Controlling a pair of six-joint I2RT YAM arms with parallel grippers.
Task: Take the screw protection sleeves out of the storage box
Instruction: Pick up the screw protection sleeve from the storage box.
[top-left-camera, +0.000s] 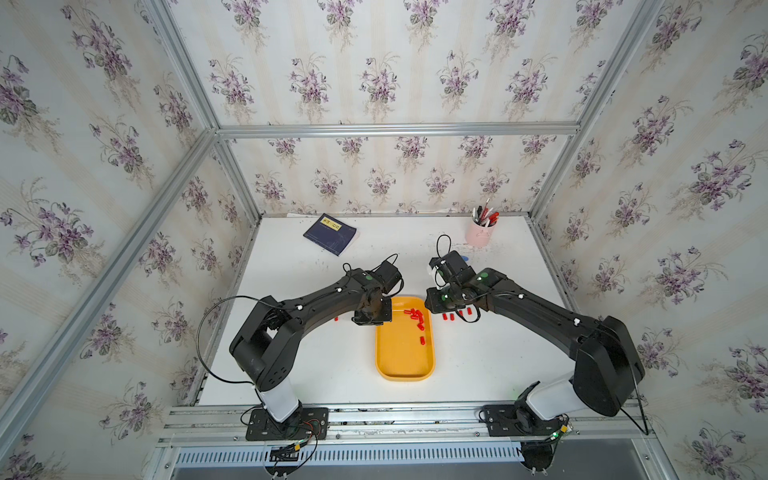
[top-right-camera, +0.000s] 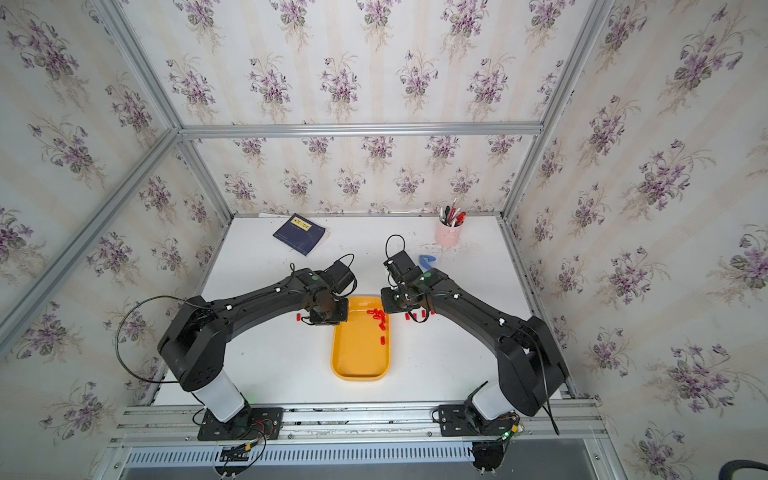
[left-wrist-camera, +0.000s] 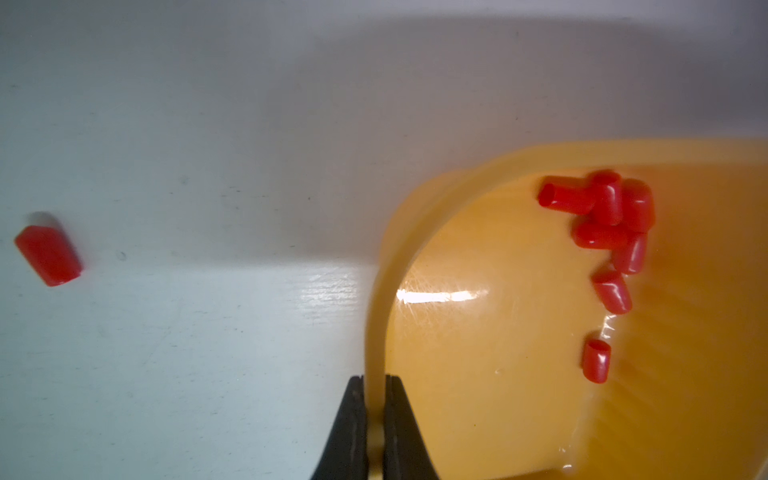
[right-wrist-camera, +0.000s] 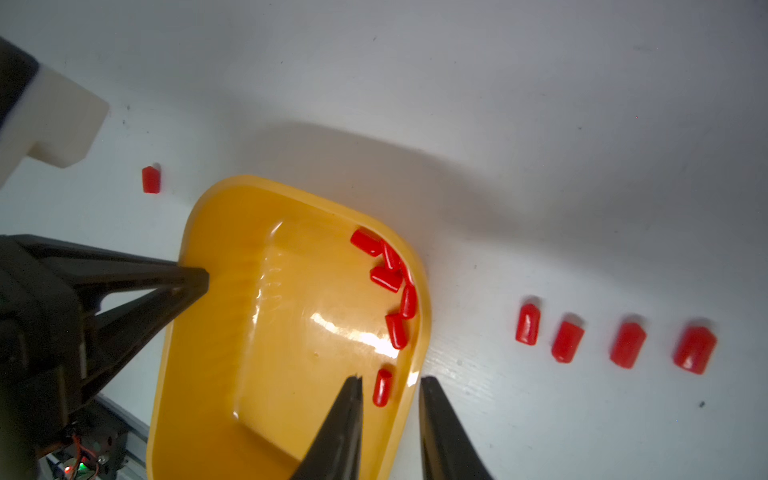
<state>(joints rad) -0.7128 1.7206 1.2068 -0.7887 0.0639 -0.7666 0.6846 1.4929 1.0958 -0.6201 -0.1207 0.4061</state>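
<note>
left claw (left-wrist-camera: 376, 388): jaws clamped on the rim of the yellow tray (left-wrist-camera: 478, 357), one finger inside the low wall and one outside it, close to a rounded corner at the tray's far end. the right wrist view shows the same pinch side-on (right-wrist-camera: 199, 278).

right claw (right-wrist-camera: 390, 380): jaws apart and holding nothing. they are high above the opposite long rim of the tray, one finger over the tray floor and the other over the table outside. one red sleeve (right-wrist-camera: 382, 387) lies on the tray floor well below the two tips. neither finger touches it.

red sleeves in the tray (right-wrist-camera: 390, 276): several more lie bunched against the wall on the right arm's side, at the far end, some touching and overlapping one another. in both top views they appear as a red cluster (top-left-camera: 417, 319) in that part of the tray (top-left-camera: 403, 359).

red sleeves outside the tray: four lie in a row (right-wrist-camera: 567, 340) on the white table (top-left-camera: 478, 357), just beyond the rim on the right arm's side, each apart from the next. one lone sleeve (left-wrist-camera: 49, 255) lies on the table on the left arm's side, well apart from the tray.

background: a dark blue notebook (top-left-camera: 330, 234) and a pink cup of pens (top-left-camera: 480, 233) sit near the far edge of the table, and a small blue object (top-right-camera: 428, 262) lies behind the right arm.
</note>
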